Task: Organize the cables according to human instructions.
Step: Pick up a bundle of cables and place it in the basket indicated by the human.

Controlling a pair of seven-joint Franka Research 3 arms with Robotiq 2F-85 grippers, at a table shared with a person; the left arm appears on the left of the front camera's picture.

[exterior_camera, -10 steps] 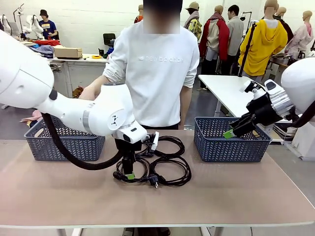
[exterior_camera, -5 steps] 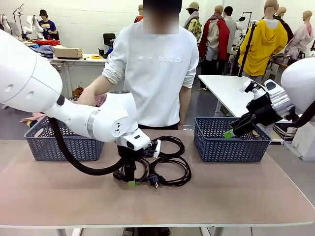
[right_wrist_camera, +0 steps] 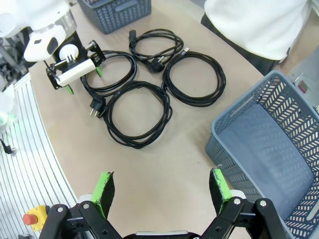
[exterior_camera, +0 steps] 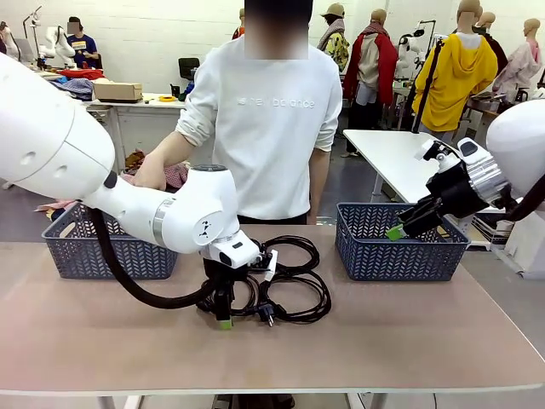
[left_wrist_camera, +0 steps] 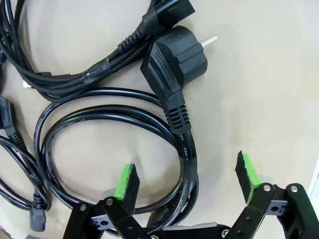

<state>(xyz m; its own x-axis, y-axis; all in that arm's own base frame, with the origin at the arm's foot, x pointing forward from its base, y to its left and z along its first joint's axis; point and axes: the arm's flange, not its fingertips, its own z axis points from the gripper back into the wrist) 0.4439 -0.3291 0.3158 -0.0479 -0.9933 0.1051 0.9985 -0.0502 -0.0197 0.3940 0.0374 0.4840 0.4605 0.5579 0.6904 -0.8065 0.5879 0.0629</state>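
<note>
Several black cables point(exterior_camera: 289, 285) lie as coiled loops in the middle of the table, seen from above as separate rings point(right_wrist_camera: 138, 114). My left gripper point(exterior_camera: 225, 320) points straight down at the near-left coil point(right_wrist_camera: 112, 72). In the left wrist view its jaws are open and straddle that coil's strands point(left_wrist_camera: 184, 149), just below a black plug point(left_wrist_camera: 174, 62); my left gripper point(left_wrist_camera: 187, 179) has its green pads point(left_wrist_camera: 127, 180) clear of the cord. My right gripper point(exterior_camera: 397, 230) hovers open above the right basket's near rim, and in its own view my right gripper point(right_wrist_camera: 162, 191) has nothing between its fingers.
A grey basket point(exterior_camera: 111, 247) stands at the table's left and another point(exterior_camera: 400, 256) at the right, also seen in the right wrist view point(right_wrist_camera: 269, 149). The person stands at the far side with a hand point(exterior_camera: 152, 175) above the left basket. Bare tabletop lies in front of the coils.
My left gripper has dropped lower and slightly nearer, down onto the near-left coil. The right arm has not moved.
</note>
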